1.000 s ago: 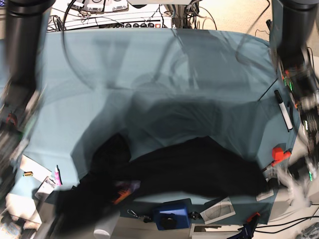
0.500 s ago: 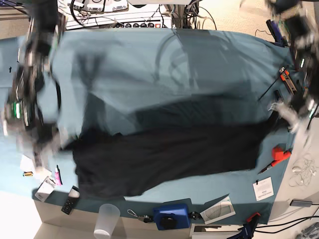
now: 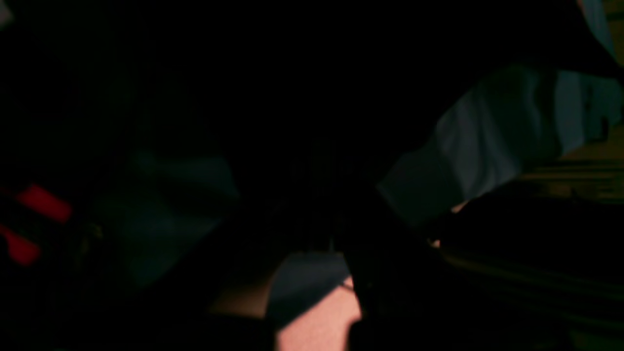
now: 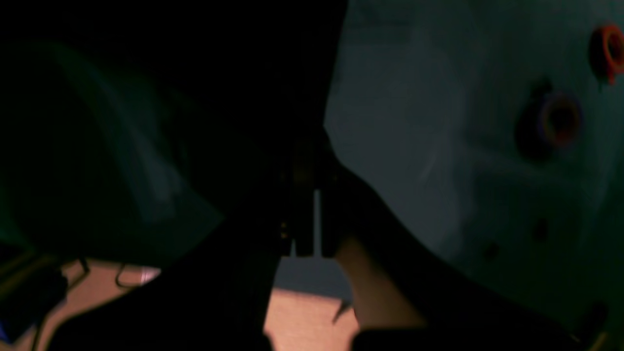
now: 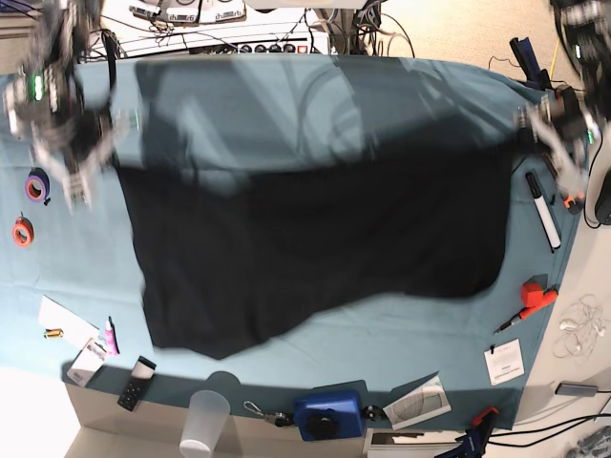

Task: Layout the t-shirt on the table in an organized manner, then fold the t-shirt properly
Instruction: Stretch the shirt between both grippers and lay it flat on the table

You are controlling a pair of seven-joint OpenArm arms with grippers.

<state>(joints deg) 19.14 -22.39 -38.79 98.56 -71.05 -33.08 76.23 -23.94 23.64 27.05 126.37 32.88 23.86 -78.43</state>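
My one black t-shirt (image 5: 315, 243) spans the teal surface (image 5: 286, 91), stretched between my two sets of fingers: left fingers (image 5: 535, 124) clenched on its 3 o'clock corner, right fingers (image 5: 100, 148) clenched on its 9 o'clock corner. Two tape rolls (image 5: 31, 205) lie beyond at 9 o'clock. No writing is readable.
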